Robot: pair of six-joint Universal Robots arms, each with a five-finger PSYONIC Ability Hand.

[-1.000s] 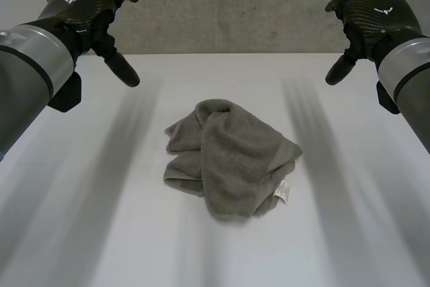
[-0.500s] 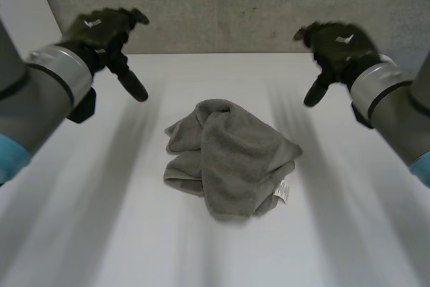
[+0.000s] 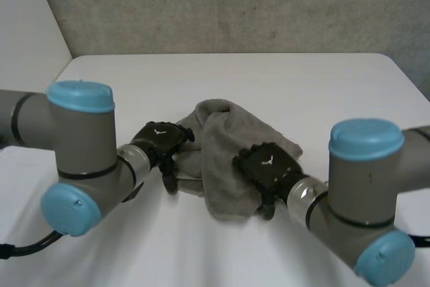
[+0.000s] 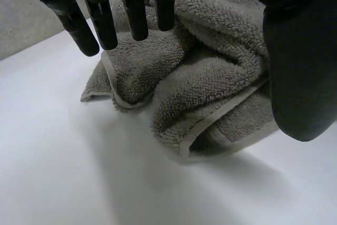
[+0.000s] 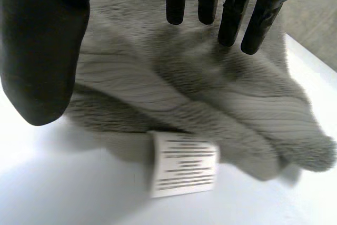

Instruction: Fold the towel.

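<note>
A grey towel (image 3: 227, 136) lies crumpled in the middle of the white bench (image 3: 269, 78). It is a lumpy heap with no neat fold in it. Its longer run goes from about 11 o'clock at the far end to 5 o'clock at the near end, with a thick roll of cloth along that line.

The left hand (image 3: 158, 140) is at the heap's 9 o'clock side. Its fingers (image 4: 134, 14) are straight and a little spread over the cloth, with the thumb (image 4: 297, 67) held well apart, pinching nothing. A hemmed edge (image 4: 221, 114) curls on the bench just beneath.

The right hand (image 3: 267, 165) sits at about 4 o'clock on the heap. Its fingers (image 5: 226, 14) are also straight and spread, the thumb (image 5: 45, 51) wide of them, gripping nothing. A white care label (image 5: 182, 169) sticks out from the towel's edge below that palm.

I cannot tell whether either hand's fingertips touch the pile.
</note>
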